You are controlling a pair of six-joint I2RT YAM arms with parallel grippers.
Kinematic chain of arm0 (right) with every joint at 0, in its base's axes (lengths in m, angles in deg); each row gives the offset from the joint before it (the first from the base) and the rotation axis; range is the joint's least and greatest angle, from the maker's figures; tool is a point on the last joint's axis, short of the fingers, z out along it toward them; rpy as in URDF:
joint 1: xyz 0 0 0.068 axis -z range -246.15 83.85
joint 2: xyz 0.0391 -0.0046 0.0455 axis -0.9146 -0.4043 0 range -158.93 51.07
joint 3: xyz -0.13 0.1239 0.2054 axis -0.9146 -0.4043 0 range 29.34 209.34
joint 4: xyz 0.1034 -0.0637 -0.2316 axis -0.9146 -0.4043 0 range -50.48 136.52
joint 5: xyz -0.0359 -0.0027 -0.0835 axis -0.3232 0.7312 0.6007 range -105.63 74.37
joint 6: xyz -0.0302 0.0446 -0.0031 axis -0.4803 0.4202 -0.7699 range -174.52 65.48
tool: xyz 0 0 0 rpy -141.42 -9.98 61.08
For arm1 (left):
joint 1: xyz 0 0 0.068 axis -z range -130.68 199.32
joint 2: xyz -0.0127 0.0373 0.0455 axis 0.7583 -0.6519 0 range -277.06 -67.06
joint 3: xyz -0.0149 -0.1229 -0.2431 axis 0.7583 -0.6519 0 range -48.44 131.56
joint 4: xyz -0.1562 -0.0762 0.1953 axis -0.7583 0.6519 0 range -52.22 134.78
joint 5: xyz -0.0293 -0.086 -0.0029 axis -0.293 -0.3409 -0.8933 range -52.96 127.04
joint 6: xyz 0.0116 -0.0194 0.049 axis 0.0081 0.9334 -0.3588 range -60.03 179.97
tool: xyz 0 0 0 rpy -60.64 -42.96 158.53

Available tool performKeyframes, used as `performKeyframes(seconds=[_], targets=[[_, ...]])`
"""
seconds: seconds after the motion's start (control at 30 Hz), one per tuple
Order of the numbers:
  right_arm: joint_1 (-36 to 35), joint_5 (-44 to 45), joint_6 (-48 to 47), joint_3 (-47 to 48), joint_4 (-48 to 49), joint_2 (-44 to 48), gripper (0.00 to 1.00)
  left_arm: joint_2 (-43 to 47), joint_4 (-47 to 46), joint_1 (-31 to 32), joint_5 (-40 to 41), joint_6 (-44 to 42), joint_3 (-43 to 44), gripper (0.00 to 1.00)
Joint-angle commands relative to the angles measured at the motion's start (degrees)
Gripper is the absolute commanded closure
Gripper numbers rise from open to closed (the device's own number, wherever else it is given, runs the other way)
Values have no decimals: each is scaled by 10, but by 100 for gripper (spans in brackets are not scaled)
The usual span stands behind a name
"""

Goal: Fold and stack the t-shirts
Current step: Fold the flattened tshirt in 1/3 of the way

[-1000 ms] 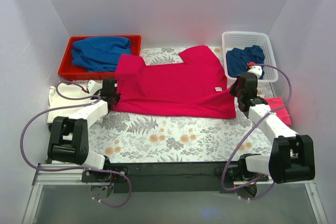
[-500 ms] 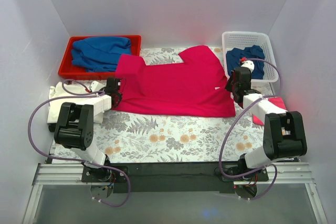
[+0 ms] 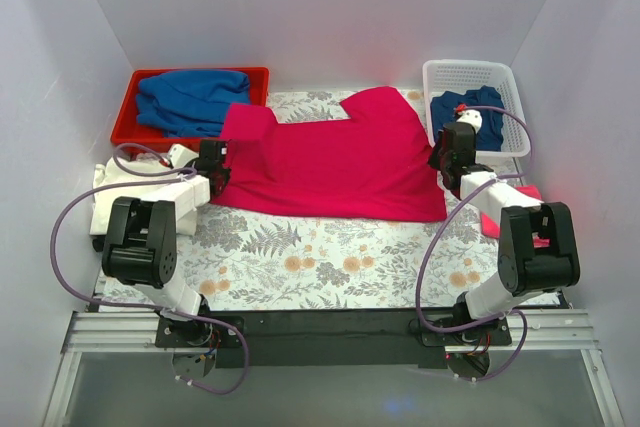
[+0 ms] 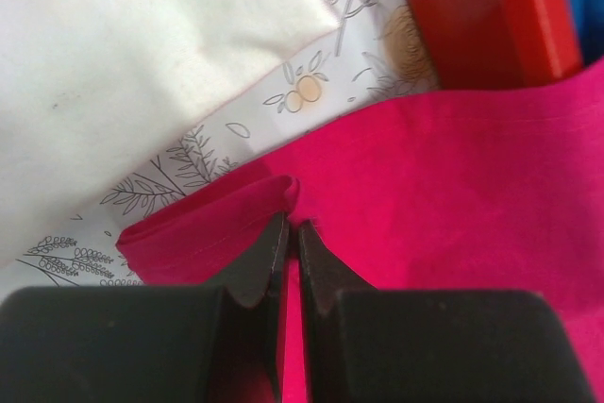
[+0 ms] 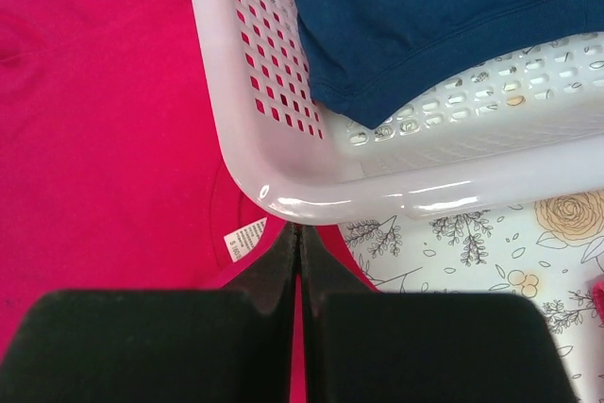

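Note:
The crimson-pink t-shirt (image 3: pixel 330 162) lies folded over on the floral table cloth. My left gripper (image 3: pixel 212 159) is shut on the shirt's left edge, pinching a fold of its hem (image 4: pixel 217 224). My right gripper (image 3: pixel 447 154) is shut on the shirt's right edge (image 5: pixel 142 139), next to its white label (image 5: pixel 246 237) and against the corner of the white basket (image 5: pixel 283 191). A cream shirt (image 3: pixel 115 192) lies at the left. A pink shirt (image 3: pixel 525 209) lies at the right under the right arm.
A red tray (image 3: pixel 125 119) at the back left holds a blue shirt (image 3: pixel 190 99). The white basket (image 3: pixel 470 71) at the back right holds a dark blue shirt (image 3: pixel 468 107). White walls close in on three sides.
Both grippers have moved toward the back with the shirt's edges in them. The shirt's near edge has stayed about where it was, and both arms now reach slightly further back.

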Motion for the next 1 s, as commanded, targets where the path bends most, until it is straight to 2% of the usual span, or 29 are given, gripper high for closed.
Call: performKeyframes(seconds=[0.0,0.13,0.33,0.37,0.43,0.5,0.57,0.6,0.67,0.97], targets=[[0,29,-12,28,34,26,99,51,-12,-5,28,-13,18,100],[2,29,-18,41,36,11,99,55,-25,-5,25,-19,24,100],[1,8,-22,67,36,-31,99,5,-38,-5,-2,-36,56,100],[1,3,-26,73,33,-40,99,-6,-35,-5,-4,-38,61,84],[1,-6,-27,88,17,-60,76,-30,-20,-6,-6,-31,69,63],[1,-14,-31,85,6,-55,51,-35,-16,-6,-4,-22,65,45],[1,-8,-30,62,7,-40,40,-24,-22,-6,9,-17,43,34],[1,-5,-32,57,7,-22,36,-16,-28,-6,11,-20,36,31],[1,-5,-37,37,7,-3,35,10,-42,-6,22,-25,15,30],[-9,-69,-3,-62,-2,91,36,112,-49,-4,-17,-60,-39,28]])
